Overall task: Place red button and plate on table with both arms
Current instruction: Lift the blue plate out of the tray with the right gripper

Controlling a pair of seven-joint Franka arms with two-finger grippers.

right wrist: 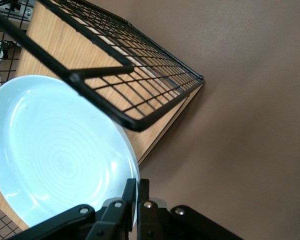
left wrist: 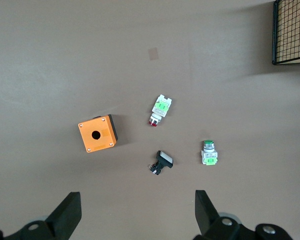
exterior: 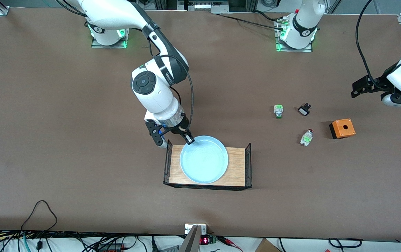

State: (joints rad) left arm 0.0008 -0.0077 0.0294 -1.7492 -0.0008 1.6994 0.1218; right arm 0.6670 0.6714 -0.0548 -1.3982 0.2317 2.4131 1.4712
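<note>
right hand [exterior: 189, 139] pinching plate [exterior: 204, 159] rim, frame centre | left hand [exterior: 368, 87] released, right edge, nearest button [exterior: 306, 137]

The front view looks down from high across the table [exterior: 46, 122] and faces both robot bases. The left wrist view looks straight down from well above the orange box [left wrist: 96, 133], which the front view also shows. The right wrist view is very near the plate [right wrist: 55, 155] rim and the wooden tray [right wrist: 55, 50].
</note>
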